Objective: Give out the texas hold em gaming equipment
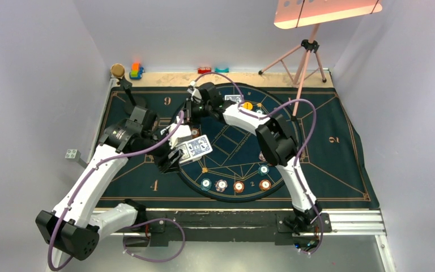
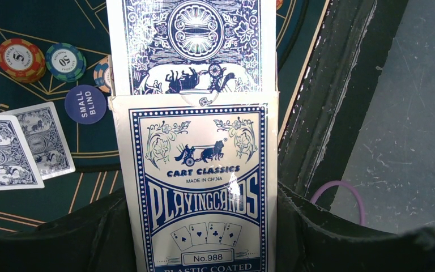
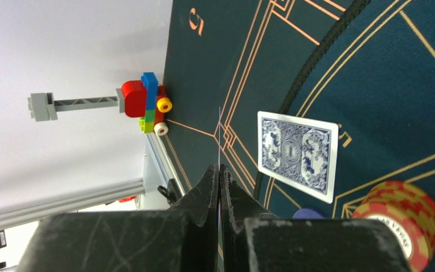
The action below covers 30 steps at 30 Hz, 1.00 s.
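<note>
My left gripper [image 2: 201, 232] is shut on a white-and-blue playing card box [image 2: 198, 187], with blue-backed cards [image 2: 192, 45] sticking out of its open top. In the top view this box [image 1: 195, 149] hangs over the left part of the round layout. My right gripper [image 3: 220, 170] is shut on a single card [image 3: 220, 136] seen edge-on as a thin line. It reaches to the far left of the circle [image 1: 188, 110]. One card [image 3: 298, 154] lies face down on the mat beside a red-orange chip stack [image 3: 399, 218]. Two more cards [image 2: 11, 150] lie by a blue small blind disc [image 2: 85, 103].
Several chips [image 1: 235, 185] line the circle's near rim. A card [image 1: 233, 99] and a yellow disc [image 1: 248, 105] lie at the far side. Toy blocks [image 3: 147, 102] and a black stand [image 1: 119, 76] are at the far left corner. A pink tripod [image 1: 303, 56] stands at the back right.
</note>
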### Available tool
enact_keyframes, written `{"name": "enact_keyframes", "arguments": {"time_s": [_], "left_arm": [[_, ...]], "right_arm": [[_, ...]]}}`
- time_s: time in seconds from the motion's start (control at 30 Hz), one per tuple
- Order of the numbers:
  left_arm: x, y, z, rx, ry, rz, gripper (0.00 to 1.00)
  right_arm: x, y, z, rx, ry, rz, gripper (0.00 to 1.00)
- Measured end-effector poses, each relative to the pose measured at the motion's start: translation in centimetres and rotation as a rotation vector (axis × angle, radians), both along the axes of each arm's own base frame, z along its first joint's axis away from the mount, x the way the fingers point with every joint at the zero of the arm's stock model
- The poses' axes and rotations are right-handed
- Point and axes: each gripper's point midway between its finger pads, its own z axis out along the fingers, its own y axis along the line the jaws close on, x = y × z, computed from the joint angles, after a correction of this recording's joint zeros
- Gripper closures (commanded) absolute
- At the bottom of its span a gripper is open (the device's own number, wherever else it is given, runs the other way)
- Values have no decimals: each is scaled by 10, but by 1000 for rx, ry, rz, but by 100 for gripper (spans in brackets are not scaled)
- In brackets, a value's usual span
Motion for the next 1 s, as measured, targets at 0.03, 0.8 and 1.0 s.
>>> {"name": "enact_keyframes", "arguments": {"time_s": [0.03,0.8,1.0], "left_arm": [[0,0,0,0,-1,0,90],[-3,1,-2,2,4,0,90],[-2,1,-2,1,4,0,90]], "right_arm": [[1,3,-4,1,2,0,100],[38,-25,3,-119,-94,-97,9],[44,-80,102,-62,-242,-184,7]]}}
